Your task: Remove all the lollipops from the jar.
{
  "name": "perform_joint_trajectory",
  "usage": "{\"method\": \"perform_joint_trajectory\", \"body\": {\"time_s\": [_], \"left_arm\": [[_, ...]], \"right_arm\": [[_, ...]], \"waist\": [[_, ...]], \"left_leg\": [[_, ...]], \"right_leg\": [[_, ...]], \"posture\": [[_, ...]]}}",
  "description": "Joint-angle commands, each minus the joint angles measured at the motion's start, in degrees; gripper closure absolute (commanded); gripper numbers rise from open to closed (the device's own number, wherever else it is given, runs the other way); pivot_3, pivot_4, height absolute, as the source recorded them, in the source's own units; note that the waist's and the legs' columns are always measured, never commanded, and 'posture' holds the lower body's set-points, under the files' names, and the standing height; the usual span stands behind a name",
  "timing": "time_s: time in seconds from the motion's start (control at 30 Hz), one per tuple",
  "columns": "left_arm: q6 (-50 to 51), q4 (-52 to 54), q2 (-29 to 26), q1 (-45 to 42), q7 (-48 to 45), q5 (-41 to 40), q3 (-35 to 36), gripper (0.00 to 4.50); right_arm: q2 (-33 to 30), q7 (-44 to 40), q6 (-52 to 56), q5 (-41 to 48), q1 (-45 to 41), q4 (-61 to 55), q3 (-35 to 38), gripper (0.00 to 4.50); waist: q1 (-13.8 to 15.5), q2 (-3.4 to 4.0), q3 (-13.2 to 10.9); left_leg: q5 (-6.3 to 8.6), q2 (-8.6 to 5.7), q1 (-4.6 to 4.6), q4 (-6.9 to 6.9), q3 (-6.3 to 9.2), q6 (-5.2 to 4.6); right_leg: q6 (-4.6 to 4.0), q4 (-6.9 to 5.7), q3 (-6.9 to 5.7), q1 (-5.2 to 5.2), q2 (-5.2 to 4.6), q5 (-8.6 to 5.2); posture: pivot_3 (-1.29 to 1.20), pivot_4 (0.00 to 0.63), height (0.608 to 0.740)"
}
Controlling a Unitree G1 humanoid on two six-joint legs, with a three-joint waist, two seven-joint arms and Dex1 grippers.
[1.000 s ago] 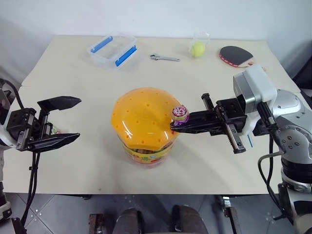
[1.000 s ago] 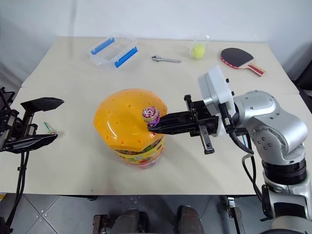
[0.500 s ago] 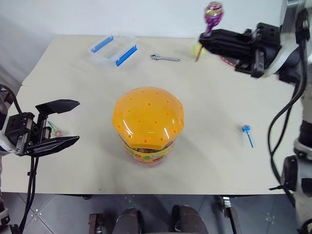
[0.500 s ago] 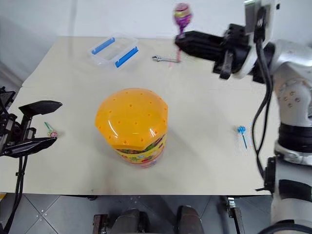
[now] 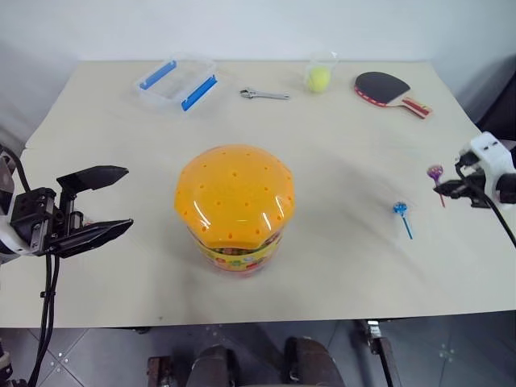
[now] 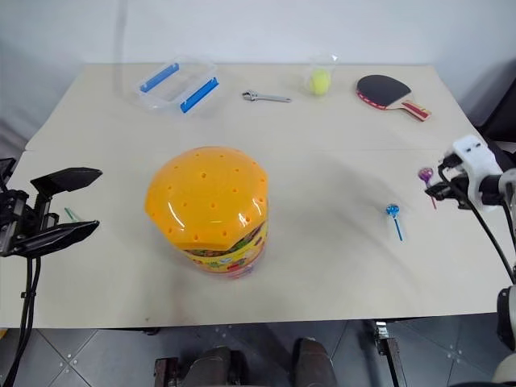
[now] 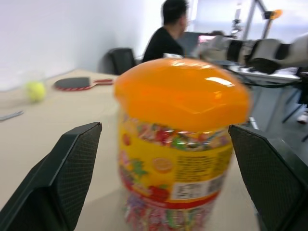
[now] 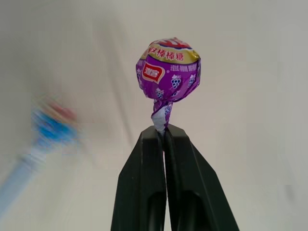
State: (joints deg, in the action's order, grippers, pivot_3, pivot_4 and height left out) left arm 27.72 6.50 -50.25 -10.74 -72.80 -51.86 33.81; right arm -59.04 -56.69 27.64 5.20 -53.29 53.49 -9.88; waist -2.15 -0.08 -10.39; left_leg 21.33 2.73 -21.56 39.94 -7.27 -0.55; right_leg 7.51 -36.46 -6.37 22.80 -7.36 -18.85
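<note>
Your left gripper (image 5: 101,203) hangs off the left edge of the tabletop (image 5: 339,145), jaws spread wide and empty, aimed at the jar (image 5: 234,208). My guess: it's parked there to brace the jar, not yet touching it. In the right eye view a green-stick lollipop (image 6: 70,214) lies on the tabletop just past those jaws; only the stick is clear, and it runs diagonally.

The jar stands upright mid-tabletop, domed orange lid (image 5: 235,193) on, label band facing you. The left wrist view shows candy packed behind the label, so whether more lollipops are left to pull I can't tell.

Far side, not your concern: clear box with blue clips (image 5: 176,81), wrench (image 5: 263,94), ball in a small cup (image 5: 319,77), paddle (image 5: 390,90).

Right of the jar, the blue lollipop (image 5: 402,217) lies flat, head toward the far side, stick trailing back toward you, long axis slightly diagonal. It looks like a drop spot.

Your right gripper (image 8: 165,135) is at the right edge, jaws clamped on the stick of a purple-wrapped lollipop (image 8: 168,76). The head sticks out past the tips, stick in line with the jaws. It's near the blue one, likely so you can set it alongside.
</note>
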Motion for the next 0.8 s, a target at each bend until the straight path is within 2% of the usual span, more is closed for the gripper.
{"method": "perform_joint_trajectory", "body": {"time_s": [0.03, 0.1, 0.23, 0.43, 0.57, 0.7, 0.8], "left_arm": [[1.0, 0.5, -0.6, 0.4, 2.2, -0.7, 1.8, 0.0], [1.8, 0.7, -0.8, 1.1, 3.0, -0.9, 2.3, 0.0], [3.3, 1.6, -1.7, 3.3, 4.8, 0.3, 2.6, 0.0], [5.7, 3.3, -2.2, 5.5, 9.8, 1.8, 2.2, 0.0], [6.0, 4.1, -1.6, 5.9, 11.8, 2.5, 1.5, 0.0], [5.3, 4.4, -1.5, 7.8, 9.9, 3.4, 0.2, 0.0], [3.6, 3.4, -0.8, 7.8, 8.9, 3.9, -0.5, 0.0]], "right_arm": [[0.6, 2.5, -2.6, -2.4, -2.1, 4.4, 1.9, 4.45], [1.2, 2.5, -3.2, -3.2, -2.1, 5.9, 2.4, 4.45], [0.9, -0.6, -2.9, -3.3, -1.2, 5.0, 3.5, 3.5], [-1.5, -2.3, -2.7, -1.9, 1.9, 1.1, 7.6, 1.4], [-4.3, -5.0, -0.3, 2.4, 7.3, -8.9, 13.8, 0.01], [-5.4, -9.8, 4.3, 12.1, 16.7, -25.6, 24.1, 0.01], [-0.8, -12.6, 2.0, 20.5, 24.6, -38.8, 32.5, 0.01]], "waist": [[-0.4, 0.03, 0.0], [-0.8, 0.05, 0.0], [-1.0, 0.06, 0.0], [-0.5, 0.06, 0.0], [0.1, 0.08, 0.0], [0.6, 0.09, 0.0], [0.8, 0.08, 0.0]], "left_leg": [[0.0, 0.01, 0.0, 0.0, 0.0, 0.0], [0.0, 0.02, 0.0, 0.0, 0.01, 0.0], [0.0, 0.02, 0.0, -0.01, 0.03, 0.0], [0.0, -0.02, -0.01, 0.01, 0.14, 0.0], [0.0, -0.01, 0.0, 0.01, 0.16, -0.01], [0.0, 0.0, 0.01, 0.05, 0.17, 0.0], [0.01, 0.0, 0.02, 0.06, 0.17, 0.0]], "right_leg": [[0.0, 0.0, 0.0, 0.01, 0.0, 0.0], [0.0, -0.01, 0.0, 0.0, 0.0, 0.0], [0.0, -0.01, 0.0, 0.0, -0.02, 0.0], [0.0, -0.03, 0.01, -0.01, -0.07, 0.0], [0.0, -0.02, 0.05, 0.0, -0.07, 0.0], [0.0, -0.04, 0.08, -0.01, -0.05, 0.0], [0.0, -0.05, 0.07, -0.01, -0.03, 0.0]], "posture": [[0.0, 0.15, 0.74], [0.0, 0.15, 0.74], [0.0, 0.15, 0.74], [0.0, 0.15, 0.74], [0.0, 0.15, 0.74], [0.0, 0.15, 0.74], [0.0, 0.15, 0.74]]}}
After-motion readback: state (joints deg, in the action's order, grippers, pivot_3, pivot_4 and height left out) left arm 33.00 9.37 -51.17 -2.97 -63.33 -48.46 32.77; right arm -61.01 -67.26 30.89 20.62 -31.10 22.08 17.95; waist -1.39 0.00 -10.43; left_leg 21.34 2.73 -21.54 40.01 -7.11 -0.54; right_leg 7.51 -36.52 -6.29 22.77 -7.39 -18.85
